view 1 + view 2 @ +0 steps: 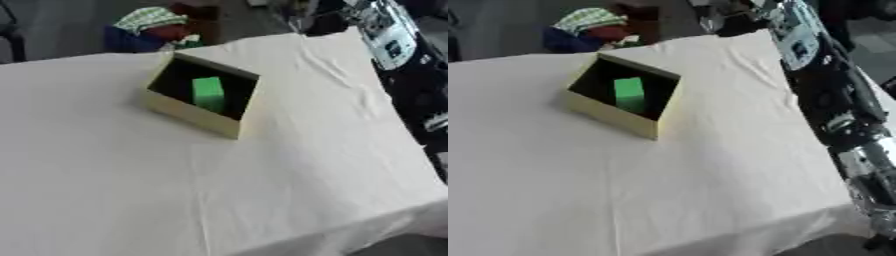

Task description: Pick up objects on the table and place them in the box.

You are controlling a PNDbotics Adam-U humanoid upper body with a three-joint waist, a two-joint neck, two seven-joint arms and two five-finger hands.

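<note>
**One green block in the box, right arm along the table's edge**

You had no readable writing to go by: the white panel with dark patches on the right arm (802, 42) showed marks, but none could be made out, and the box carried no label.

By count, you had one box (194, 116), pale yellow outside and dark inside, and one green block (208, 93) standing inside it, towards the middle of the opening. The box sat on the far half of the table (175, 190), turned so that one corner pointed near and right. The table was covered with a creased white cloth, and nothing else lay on the cloth within your view.

Your right arm ran down the right side, from the far right corner towards the near right, beside the table's edge and apart from the box. Its hand could not be made out at either end, so you could not tell whether it was released or clenched. Your left hand did not show.

Beyond the far edge, behind the box, sat a green-and-white checked cloth (150, 18) over something dark blue and red.
</note>
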